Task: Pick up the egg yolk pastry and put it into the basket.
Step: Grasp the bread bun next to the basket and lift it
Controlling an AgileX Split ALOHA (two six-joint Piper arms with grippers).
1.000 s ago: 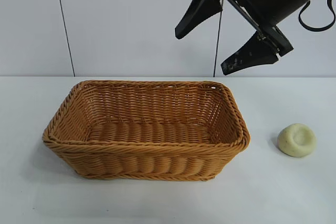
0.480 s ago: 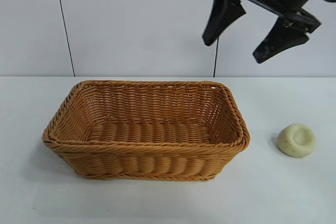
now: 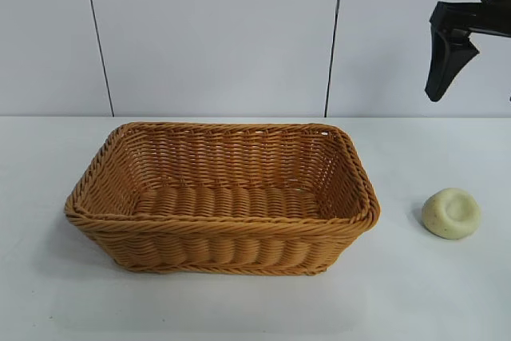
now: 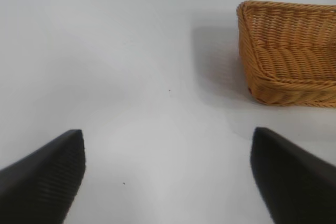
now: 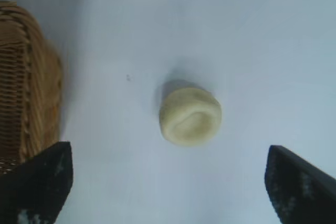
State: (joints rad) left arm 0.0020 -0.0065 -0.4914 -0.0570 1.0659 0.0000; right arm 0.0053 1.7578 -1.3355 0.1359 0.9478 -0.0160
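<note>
right gripper point(image 5: 168, 182): jaws wide, empty, above egg yolk pastry point(image 3: 451, 213) | pastry on table point(image 3: 415, 293) beside basket point(image 3: 223, 197) | left gripper point(image 4: 168, 177): wide, empty

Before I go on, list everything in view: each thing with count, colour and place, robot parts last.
basket: one, orange-brown wicker, mid-table, nothing inside.
egg yolk pastry: one, pale cream-yellow, on the table to the right of the basket, apart from it.
table: one, white, under both.
wall: white panels with dark seams, behind the table.
right gripper: one, black, open, in the air above the pastry, holding nothing.
left gripper: one, black, open, over bare table away from the basket's end, holding nothing.
</note>
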